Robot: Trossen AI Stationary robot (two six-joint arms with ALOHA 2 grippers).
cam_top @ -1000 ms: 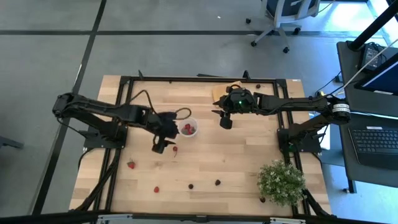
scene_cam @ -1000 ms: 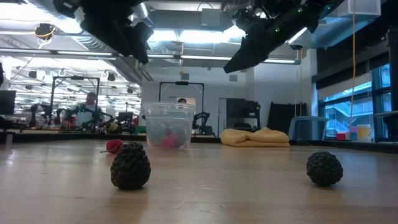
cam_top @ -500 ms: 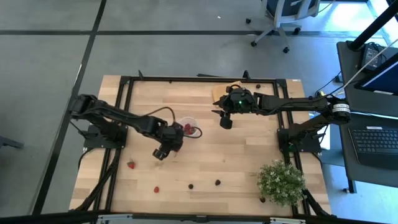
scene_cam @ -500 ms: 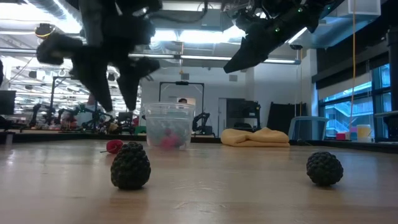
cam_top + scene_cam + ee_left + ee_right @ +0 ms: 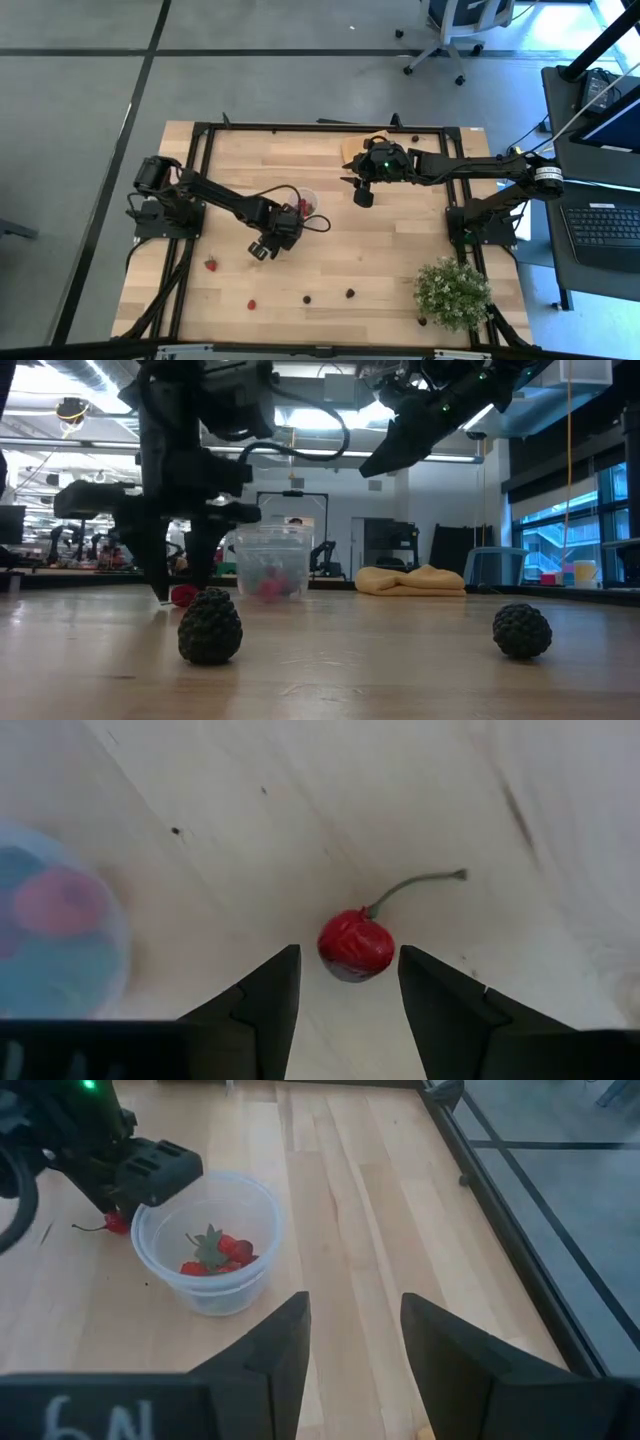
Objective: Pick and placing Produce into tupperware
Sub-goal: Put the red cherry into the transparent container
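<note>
The tupperware (image 5: 306,204) is a small round clear tub holding red strawberry pieces (image 5: 222,1248). It stands upright on the wooden table, near its middle. A red cherry with a stem (image 5: 355,944) lies on the table beside the tub. My left gripper (image 5: 348,972) is open and low over the table (image 5: 185,565). Its fingers stand on either side of the cherry without touching it. My right gripper (image 5: 362,194) is open and empty, raised over the table to the right of the tub. Loose produce lies toward the near edge: a strawberry (image 5: 211,264), a red piece (image 5: 251,304) and two dark berries (image 5: 307,298).
An orange-yellow cloth (image 5: 410,580) lies at the table's far side, partly under my right arm. A bushy green plant with white flowers (image 5: 452,292) stands at the near right corner. One more small piece (image 5: 415,138) lies at the far edge. The table has a black frame (image 5: 200,160).
My left gripper has come mostly straight down beside the tub, until its open fingers stand low around the cherry. The arm has come lower over the table. My right gripper has kept still.
</note>
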